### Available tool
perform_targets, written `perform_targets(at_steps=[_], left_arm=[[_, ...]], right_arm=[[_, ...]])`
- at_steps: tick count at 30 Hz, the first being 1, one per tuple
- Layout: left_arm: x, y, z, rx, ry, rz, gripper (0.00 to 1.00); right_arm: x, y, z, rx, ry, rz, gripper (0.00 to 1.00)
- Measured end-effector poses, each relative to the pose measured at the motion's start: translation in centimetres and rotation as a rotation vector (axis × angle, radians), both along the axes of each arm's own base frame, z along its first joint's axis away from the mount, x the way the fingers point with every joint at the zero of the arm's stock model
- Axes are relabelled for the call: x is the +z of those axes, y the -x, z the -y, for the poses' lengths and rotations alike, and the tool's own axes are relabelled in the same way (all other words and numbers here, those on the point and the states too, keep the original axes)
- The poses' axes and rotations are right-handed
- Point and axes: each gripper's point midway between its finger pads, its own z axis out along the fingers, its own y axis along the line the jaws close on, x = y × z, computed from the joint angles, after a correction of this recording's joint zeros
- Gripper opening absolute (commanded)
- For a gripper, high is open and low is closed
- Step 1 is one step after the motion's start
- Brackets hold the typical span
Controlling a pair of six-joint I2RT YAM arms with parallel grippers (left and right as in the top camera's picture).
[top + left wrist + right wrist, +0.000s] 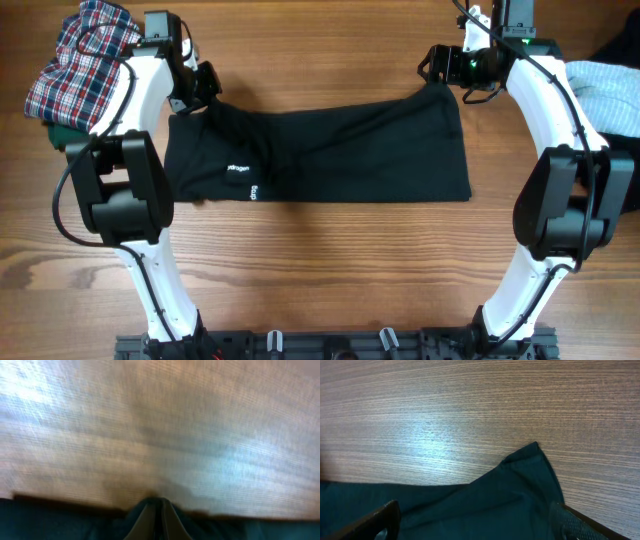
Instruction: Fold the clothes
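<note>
One black T-shirt (330, 150) lies in the middle of the overhead frame, folded into a wide, flat rectangle with soft creases running toward its upper left corner. Two small lines of white print (245, 178) sit at its lower left; the letters are too small to read. The cloth is matte and smooth.

More garments lie at the frame's edges. One red, white and blue plaid piece (85, 50) is bunched at the upper left, with a dark green one (58, 135) showing beneath it. One pale blue, crinkled piece (605, 90) lies at the right edge. All rest on one wooden table (320, 260) with a fine lengthwise grain.

There are two white-and-black arms. The left gripper (205, 92) is at the shirt's upper left corner. In the blurred left wrist view its fingers (160, 517) are pressed together at the edge of the dark cloth, seemingly pinching it.

The right gripper (440, 65) is at the upper right corner. Its jaws stand wide, one finger at each lower side of the right wrist view, with the shirt's pointed corner between them and nothing gripped.
</note>
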Motion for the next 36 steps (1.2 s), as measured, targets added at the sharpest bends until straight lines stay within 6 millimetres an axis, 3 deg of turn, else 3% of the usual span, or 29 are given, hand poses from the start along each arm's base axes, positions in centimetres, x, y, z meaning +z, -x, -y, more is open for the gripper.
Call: perform_targets(at_steps=[7,8,10,14,20,24,30,36], left_arm=[[0.8,-2.5,-1.0,0.019,-0.056,0.106,0.04],[1.0,-2.9,-1.1,0.021,-0.062,0.126,0.16],[1.4,-3.7,-1.3,0.022,-0.071,0.163,0.63],[1.9,-4.7,-1.6,0.033,-0.087,0.208,0.99],[1.7,-4.6,-2.5,0.050,-0.134,0.200,0.99],[0.7,-2.5,-2.2,0.040,-0.124,0.106,0.96],[-0.8,1.8,-1.2,0.006,-0.089,-0.080,0.82],[-0.8,2.0,-0.8,-0.045,-0.096,-0.079,0.79]], right_arm=[[0.0,0.0,0.0,0.000,0.000,0.000,0.95],[0.0,0.0,0.0,0.000,0.000,0.000,0.95],[0.0,0.0,0.0,0.000,0.000,0.000,0.96],[0.0,0.0,0.0,0.000,0.000,0.000,0.96],[0.0,0.0,0.0,0.000,0.000,0.000,0.96],[0.0,0.0,0.0,0.000,0.000,-0.001,0.96],[0.0,0.0,0.0,0.000,0.000,-0.001,0.96],[0.0,0.0,0.0,0.000,0.000,-0.001,0.97]])
